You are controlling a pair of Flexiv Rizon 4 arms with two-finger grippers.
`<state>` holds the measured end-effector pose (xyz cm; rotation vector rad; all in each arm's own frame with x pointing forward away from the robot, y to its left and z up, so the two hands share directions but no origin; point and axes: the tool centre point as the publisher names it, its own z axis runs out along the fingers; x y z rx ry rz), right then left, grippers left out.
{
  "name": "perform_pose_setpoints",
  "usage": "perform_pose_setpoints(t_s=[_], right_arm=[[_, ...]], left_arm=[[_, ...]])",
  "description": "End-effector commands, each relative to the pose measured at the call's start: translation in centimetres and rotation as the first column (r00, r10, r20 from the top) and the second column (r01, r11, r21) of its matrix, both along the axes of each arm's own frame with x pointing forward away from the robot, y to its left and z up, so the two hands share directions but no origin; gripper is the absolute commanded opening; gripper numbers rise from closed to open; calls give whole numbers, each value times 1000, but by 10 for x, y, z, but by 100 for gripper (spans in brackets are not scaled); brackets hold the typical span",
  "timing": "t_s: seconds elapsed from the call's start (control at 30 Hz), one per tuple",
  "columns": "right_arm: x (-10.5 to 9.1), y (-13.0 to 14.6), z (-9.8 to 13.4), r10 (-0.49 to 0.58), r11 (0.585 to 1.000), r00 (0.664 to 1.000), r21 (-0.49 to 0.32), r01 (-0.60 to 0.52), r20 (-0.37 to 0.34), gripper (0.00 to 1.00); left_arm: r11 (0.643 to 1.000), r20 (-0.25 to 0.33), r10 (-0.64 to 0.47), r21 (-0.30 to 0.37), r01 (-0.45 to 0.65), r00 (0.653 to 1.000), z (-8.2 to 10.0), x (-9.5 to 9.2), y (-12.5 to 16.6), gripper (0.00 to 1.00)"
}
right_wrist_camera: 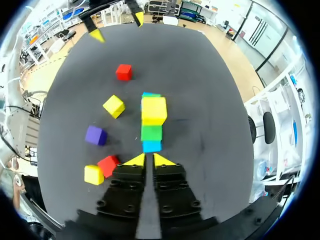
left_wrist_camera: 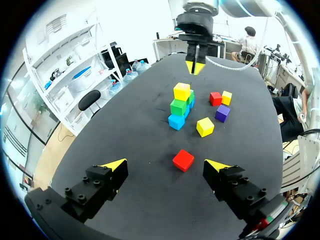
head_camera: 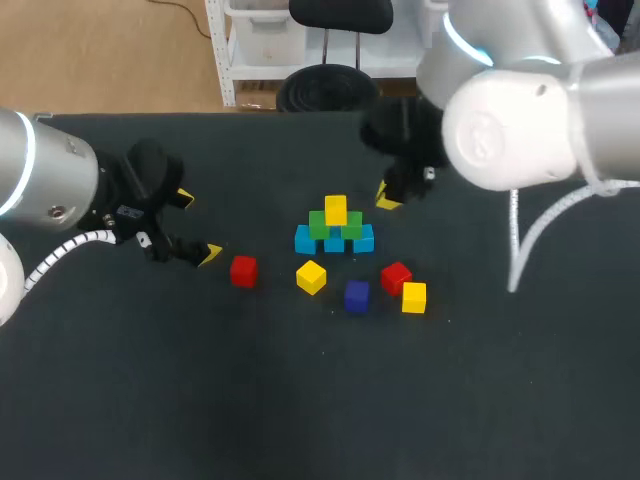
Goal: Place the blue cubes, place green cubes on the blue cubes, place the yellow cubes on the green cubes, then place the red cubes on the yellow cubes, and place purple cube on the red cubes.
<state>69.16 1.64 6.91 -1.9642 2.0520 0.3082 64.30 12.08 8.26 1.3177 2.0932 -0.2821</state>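
I'm looking down on the dark tabletop. My left end effector is hanging wide open and empty. A loose red cube is lying just ahead of it, in line with the gap between its fingers and touching neither. My right end effector is moving, nearly closed on nothing, just to the right of the cube pyramid. The pyramid has blue cubes at the base, green cubes on them and one yellow cube on top. A purple cube is lying nearby.
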Motion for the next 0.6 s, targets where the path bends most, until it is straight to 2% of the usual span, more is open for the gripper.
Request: perform_pose_setpoints(t_s=[0.03, 0.07, 0.17, 0.23, 0.6], right_arm=[[-27, -20, 5, 4, 1000, 999, 17, -5, 38, 44], [-31, -24, 5, 8, 1000, 999, 17, -8, 38, 49], [-43, -35, 3, 12, 1000, 999, 19, -13, 32, 84], [-52, -41, 0, 13, 1000, 1000, 16, -13, 27, 100], [-90, -50, -10, 32, 999, 999, 10, -32, 2, 100]], left_arm=[[1000, 2, -2, -4, 2, 1000, -1, 0, 1, 100], [1000, 2, -2, -4, 2, 1000, -1, 0, 1, 100], [1000, 2, -2, -4, 2, 1000, -1, 0, 1, 100], [1000, 2, -2, -4, 2, 1000, -1, 0, 1, 100], [1000, 2, -2, -4, 2, 1000, -1, 0, 1, 100]])
